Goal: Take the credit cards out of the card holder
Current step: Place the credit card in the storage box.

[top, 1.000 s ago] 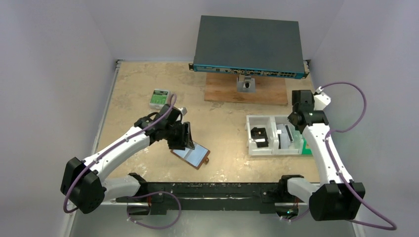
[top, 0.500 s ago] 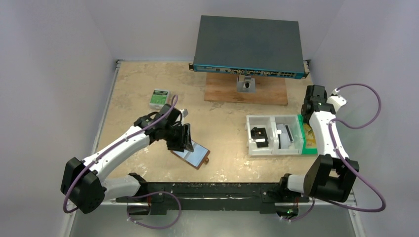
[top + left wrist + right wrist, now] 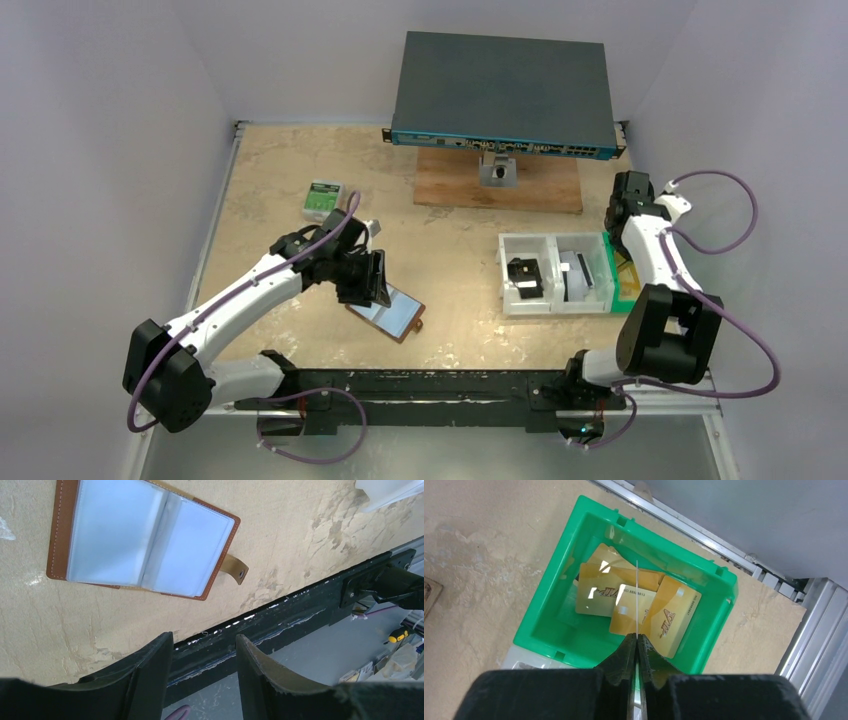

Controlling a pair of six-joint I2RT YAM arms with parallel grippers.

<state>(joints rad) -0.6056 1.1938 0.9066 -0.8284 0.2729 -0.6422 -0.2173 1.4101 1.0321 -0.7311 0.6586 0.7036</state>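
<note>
the right gripper [image 3: 637,639] was pinched shut on a credit card [image 3: 637,600], held edge-on over the green bin [image 3: 549,610], likely to drop it among the gold cards [image 3: 599,592] there. the left gripper [image 3: 204,641] hung half open and empty above the card holder [image 3: 142,542], which was spread open on the table [image 3: 300,545].

The left arm [image 3: 240,300] reaches from its base at the near left, forward and to the right, low and sharply folded at the elbow. Its wrist is bent so that the left gripper [image 3: 202,662] tilts downward. The two black fingers [image 3: 150,675] stand apart with nothing between them. The right arm [image 3: 655,265] folds sharply at the elbow (the forearm runs almost straight away from the base). The right gripper [image 3: 637,639] is pinched closed on a thin card [image 3: 637,600], seen edge-on.
</note>
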